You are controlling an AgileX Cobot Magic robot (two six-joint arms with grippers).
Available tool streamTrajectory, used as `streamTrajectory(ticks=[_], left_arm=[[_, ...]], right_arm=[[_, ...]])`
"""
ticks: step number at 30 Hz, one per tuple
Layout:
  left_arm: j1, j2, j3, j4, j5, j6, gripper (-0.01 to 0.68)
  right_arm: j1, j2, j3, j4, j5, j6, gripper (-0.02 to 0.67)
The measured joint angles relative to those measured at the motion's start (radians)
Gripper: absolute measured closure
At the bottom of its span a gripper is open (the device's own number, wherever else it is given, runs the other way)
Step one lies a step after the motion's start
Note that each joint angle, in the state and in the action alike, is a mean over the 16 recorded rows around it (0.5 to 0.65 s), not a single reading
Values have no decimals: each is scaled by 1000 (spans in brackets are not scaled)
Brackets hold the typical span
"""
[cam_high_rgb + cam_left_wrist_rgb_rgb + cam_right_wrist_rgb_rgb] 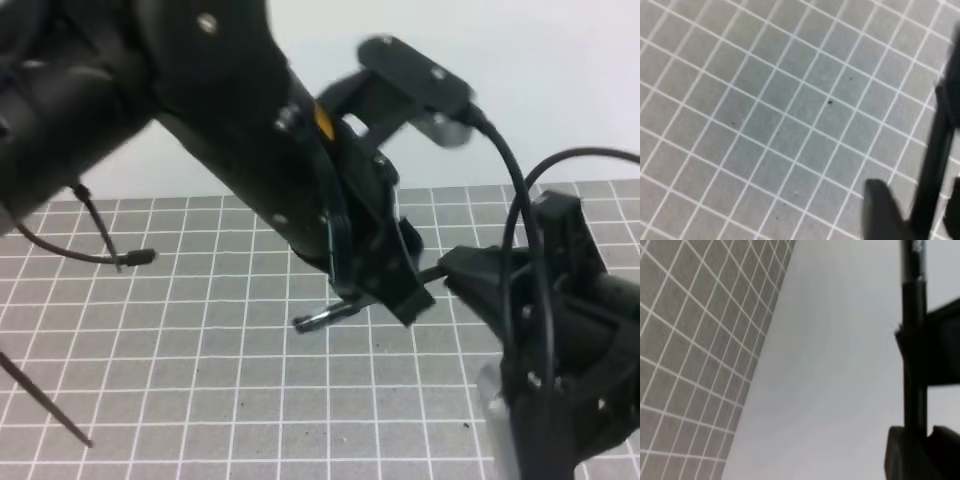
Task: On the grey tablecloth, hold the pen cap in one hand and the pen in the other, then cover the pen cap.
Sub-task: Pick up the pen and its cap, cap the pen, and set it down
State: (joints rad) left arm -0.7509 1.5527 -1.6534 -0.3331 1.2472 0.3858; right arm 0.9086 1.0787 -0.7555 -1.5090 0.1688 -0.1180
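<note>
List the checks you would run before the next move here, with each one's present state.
1. Pen off the grey tablecloth: ok, it spans both grippers in the air.
2. Pen cap seated: cannot tell, blurred and hidden.
3. Left gripper holding firmly: cannot tell.
4. Right gripper holding firmly: cannot tell; the pen runs between its fingers.

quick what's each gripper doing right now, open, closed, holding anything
Left gripper: the pen sticks out of it; open or shut cannot be told.
Right gripper: at the pen's other end; grip cannot be told.
</note>
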Motion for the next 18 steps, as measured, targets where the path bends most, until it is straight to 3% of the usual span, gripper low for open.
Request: streamTrajectory(ticks=[10,14,18], left_arm=[[-1,-9,-4,115,-26,-20,307],[-1,-26,-4,168,-26,-46,303],[-1,-56,-4,218,-25,-81,354]], right_arm=[[4,45,0,0,65,72,519],[-4,83,0,0,101,129,520],[-31,121,0,2,121,269,524]])
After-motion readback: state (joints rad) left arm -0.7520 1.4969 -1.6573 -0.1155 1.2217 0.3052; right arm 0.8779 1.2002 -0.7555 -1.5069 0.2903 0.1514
